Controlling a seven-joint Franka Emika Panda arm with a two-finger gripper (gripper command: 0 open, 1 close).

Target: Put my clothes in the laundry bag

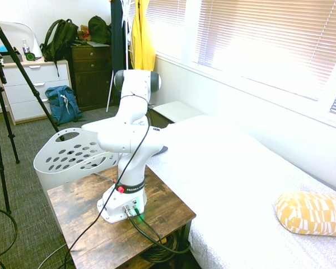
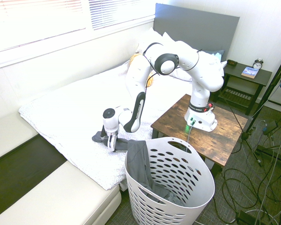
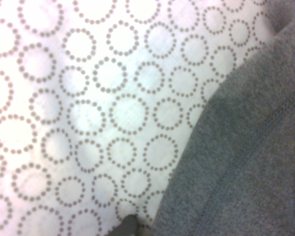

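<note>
A white robot arm lowers its gripper point(image 2: 113, 146), fingers spread wide and empty, onto a charcoal-grey garment point(image 2: 139, 161) draped from the bed's point(image 2: 61, 117) edge over the white laundry basket's point(image 2: 187, 197) rim. Next, probably: close on the cloth. The arm hides the garment in the first exterior view; the wrist view shows its knit against circle-patterned bedding.

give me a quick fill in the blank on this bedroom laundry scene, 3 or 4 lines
1. The grey garment hangs over the rim of the white ____.
2. The gripper points down at the edge of the ____, its fingers open.
3. The robot's base stands on a wooden ____.
4. In the first exterior view, the jacket hanging by the window is ____.

Missing words: basket; bed; table; yellow
</note>
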